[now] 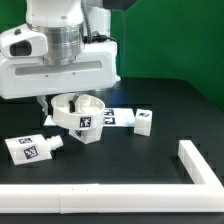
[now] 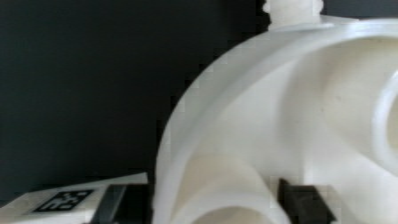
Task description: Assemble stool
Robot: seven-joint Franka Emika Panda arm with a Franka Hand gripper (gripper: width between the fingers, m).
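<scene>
Black desk (image 1: 190, 110) edged by a white border rail (image 1: 120, 200). Largest part, the round seat (image 1: 80, 118), near the middle under the arm, tilted, hollow side showing; close enough to fill most of the wrist view. One loose leg (image 1: 32, 148) flat toward the exterior view's left, well apart; other leg (image 1: 135, 118) flat just beside the seat on the right. Fingers (image 2: 302, 200) closed across the seat's wall, one inside, one outside, by the look of it. Judged barely begun: no leg seen socketed, all fitting left to do.

A white border rail (image 1: 120, 204) edges the black table (image 1: 130, 160); green wall (image 1: 170, 40) behind.
</scene>
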